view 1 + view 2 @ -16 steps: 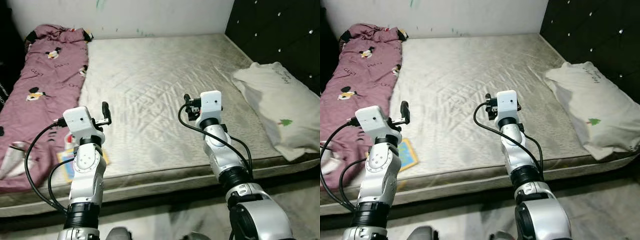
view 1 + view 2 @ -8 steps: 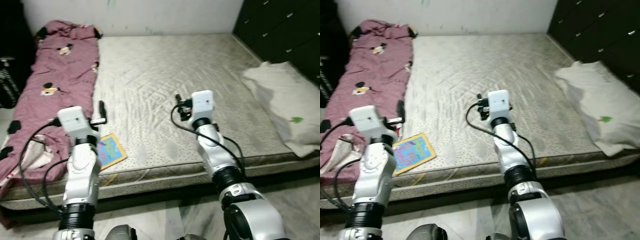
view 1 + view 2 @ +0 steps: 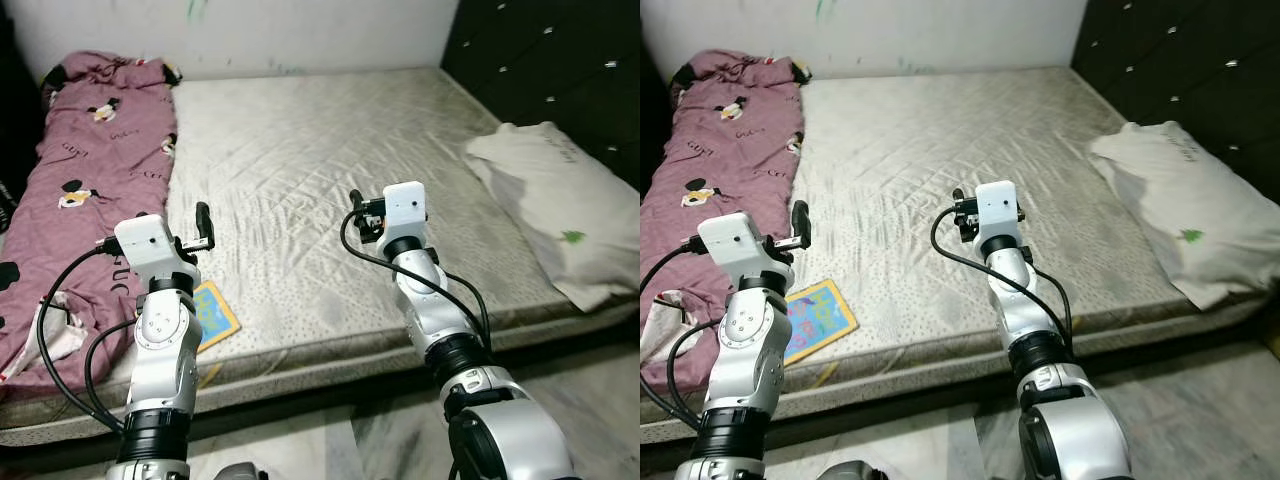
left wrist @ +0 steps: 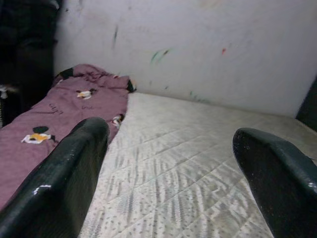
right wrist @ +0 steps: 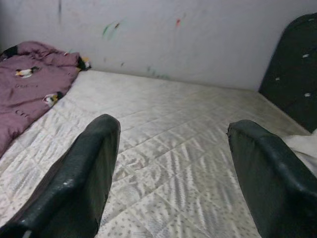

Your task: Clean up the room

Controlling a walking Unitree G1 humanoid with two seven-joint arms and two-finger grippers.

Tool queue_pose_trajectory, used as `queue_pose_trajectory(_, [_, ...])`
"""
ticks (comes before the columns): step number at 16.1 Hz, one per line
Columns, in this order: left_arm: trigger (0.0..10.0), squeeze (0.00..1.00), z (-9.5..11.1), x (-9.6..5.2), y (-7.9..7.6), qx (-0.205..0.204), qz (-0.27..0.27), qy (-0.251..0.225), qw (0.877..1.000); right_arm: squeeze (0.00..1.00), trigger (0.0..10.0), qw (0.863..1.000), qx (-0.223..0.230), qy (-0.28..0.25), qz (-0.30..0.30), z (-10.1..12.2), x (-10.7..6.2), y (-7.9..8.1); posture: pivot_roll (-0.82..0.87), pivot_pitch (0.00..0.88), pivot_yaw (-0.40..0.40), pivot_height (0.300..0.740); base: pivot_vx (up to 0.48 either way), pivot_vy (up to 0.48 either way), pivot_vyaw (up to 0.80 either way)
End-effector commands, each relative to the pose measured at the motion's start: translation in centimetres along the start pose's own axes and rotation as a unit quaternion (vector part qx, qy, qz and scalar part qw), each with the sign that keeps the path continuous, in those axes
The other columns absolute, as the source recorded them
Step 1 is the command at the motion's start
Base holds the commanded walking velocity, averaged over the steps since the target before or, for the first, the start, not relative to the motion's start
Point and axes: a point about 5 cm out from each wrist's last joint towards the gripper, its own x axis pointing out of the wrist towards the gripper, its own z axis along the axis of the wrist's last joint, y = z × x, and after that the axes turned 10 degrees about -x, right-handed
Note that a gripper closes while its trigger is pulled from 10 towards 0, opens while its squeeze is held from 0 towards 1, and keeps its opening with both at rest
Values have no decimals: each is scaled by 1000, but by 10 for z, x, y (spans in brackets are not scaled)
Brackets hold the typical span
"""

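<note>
Since half second ago our view swung back right; bed, book, pillow themselves unmoved. Our left gripper fingers spread wide, empty, raised over mattress near edge. Our right gripper fingers likewise wide, empty, above mattress middle. Colourful book lies by near edge, just beside maroon cartoon blanket crumpled along left side. White pillow askew, along right edge. We judge tidying barely begun: all three left. Pillow print too small to read.

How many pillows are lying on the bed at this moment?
1. The white pillow lies at the bed's right edge beside the dark headboard, partly overhanging the mattress. Another could be hidden under the purple blanket.
</note>
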Motion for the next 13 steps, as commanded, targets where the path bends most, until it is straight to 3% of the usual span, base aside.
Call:
queue_pose_trajectory(1, [10000, 0, 5, 2, -2, 0, -6, -9, 1000, 0, 10000, 1000, 4, 2, -2, 1, 2, -1, 74, 0, -9, 740, 337, 0, 0])
queue_pose_trajectory(7, [10000, 0, 4, 1, -2, 0, -6, -5, 1000, 0, 10000, 1000, 5, 3, -3, 1, 2, -2, 75, 0, -9, 740, 301, 0, 0])
queue_pose_trajectory(13, [10000, 0, 3, 2, -2, 2, -5, -1, 1000, 0, 10000, 1000, 8, 6, -4, 0, 2, -2, 75, 0, -7, 740, 0, 0, 0])
